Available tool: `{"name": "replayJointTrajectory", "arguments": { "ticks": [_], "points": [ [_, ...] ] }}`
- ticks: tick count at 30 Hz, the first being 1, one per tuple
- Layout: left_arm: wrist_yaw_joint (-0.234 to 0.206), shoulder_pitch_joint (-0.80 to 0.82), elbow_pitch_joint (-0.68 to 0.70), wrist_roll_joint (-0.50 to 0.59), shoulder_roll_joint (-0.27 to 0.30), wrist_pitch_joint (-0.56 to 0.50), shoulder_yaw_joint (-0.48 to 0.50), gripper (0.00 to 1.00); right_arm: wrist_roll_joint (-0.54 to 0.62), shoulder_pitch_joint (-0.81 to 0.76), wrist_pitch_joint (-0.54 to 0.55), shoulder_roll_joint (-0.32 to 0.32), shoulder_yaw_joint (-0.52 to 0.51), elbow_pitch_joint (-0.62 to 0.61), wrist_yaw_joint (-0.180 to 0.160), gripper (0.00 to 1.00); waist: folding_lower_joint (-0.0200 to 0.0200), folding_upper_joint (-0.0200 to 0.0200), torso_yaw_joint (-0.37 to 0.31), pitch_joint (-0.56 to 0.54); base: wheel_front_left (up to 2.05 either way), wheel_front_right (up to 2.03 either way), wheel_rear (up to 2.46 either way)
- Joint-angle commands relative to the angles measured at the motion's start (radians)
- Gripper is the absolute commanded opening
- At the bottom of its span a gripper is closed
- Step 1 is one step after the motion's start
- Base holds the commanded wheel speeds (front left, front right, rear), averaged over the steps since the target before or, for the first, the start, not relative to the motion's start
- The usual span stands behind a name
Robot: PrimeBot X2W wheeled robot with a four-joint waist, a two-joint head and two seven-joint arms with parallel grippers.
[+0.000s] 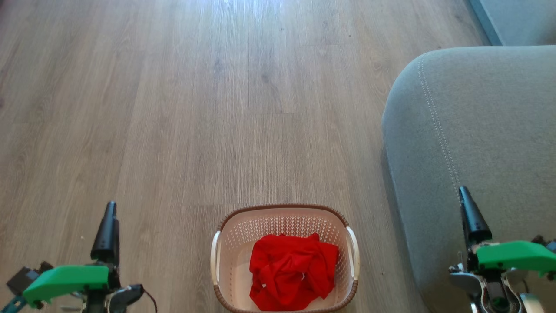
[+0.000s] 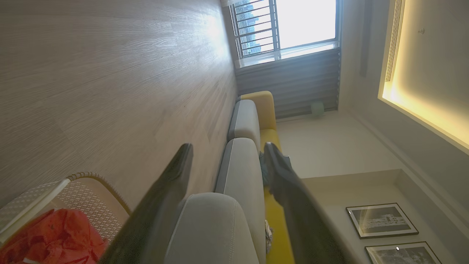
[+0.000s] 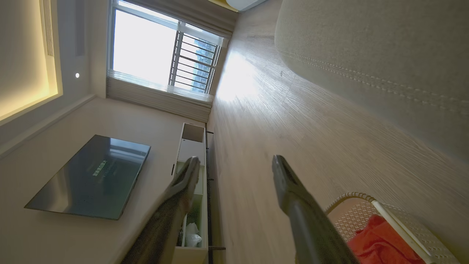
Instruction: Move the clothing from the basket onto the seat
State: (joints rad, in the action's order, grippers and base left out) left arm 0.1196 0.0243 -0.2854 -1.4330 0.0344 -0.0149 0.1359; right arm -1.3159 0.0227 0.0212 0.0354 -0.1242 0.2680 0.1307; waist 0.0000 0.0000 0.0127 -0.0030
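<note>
**A:** Where does the bright red crumpled fabric clothing (image 1: 292, 271) lie from the robot's tools?

**B:** It is heaped in the small, brown-rimmed, cream perforated plastic basket (image 1: 282, 208). That stands on the pale wood-plank floor (image 1: 217, 108), straight ahead of the robot and between its two arms. The heap sits toward the basket's right side. It is a rumpled mound with no clear long axis.

**A:** Which arm is nearer?

**B:** Neither by much, since the basket is roughly midway between them. But the large grey upholstered seat (image 1: 478, 130) with pale stitching is on the robot's right, near the basket. In the head view the right gripper (image 3: 235, 160) shows in front of the seat's edge. So the right arm looks better placed, reaching inward and down, then back out to its own side.

**A:** And the tools themselves?

**B:** The left gripper (image 2: 228, 146) and the right one both stand wide, fingers spread. They hold nothing, touch nothing, and are apart from the clothing.
</note>
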Motion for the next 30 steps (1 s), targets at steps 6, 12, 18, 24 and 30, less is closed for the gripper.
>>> {"name": "replayJointTrajectory", "arguments": {
  "ticks": [6,12,18,24,30],
  "points": [
    [0.003,0.065,0.078,0.075,0.007,0.027,0.041,1.00,0.146,0.072,-0.031,0.008,0.012,-0.086,0.000,1.00,0.0000,0.0000,0.006,0.003,0.00,0.00,0.00],
    [-0.006,0.076,0.135,0.157,0.008,0.044,0.057,1.00,0.286,0.085,-0.049,0.009,0.038,-0.135,0.000,1.00,0.0000,0.0000,0.009,0.005,0.00,0.00,0.00],
    [-0.034,0.079,0.200,0.236,0.009,0.062,0.039,1.00,0.414,0.096,-0.066,0.009,0.067,-0.176,0.000,1.00,0.0000,0.0000,0.013,0.006,0.00,0.00,0.00],
    [-0.060,0.077,0.257,0.330,0.009,0.076,0.013,1.00,0.514,0.102,-0.081,0.010,0.091,-0.197,0.000,1.00,0.0000,0.0000,0.017,0.007,0.00,0.00,0.00],
    [-0.103,0.071,0.326,0.470,0.010,0.094,-0.036,1.00,0.619,0.106,-0.099,0.010,0.122,-0.217,0.000,1.00,0.0000,0.0000,0.019,0.007,0.00,0.00,0.00]
  ]
}}
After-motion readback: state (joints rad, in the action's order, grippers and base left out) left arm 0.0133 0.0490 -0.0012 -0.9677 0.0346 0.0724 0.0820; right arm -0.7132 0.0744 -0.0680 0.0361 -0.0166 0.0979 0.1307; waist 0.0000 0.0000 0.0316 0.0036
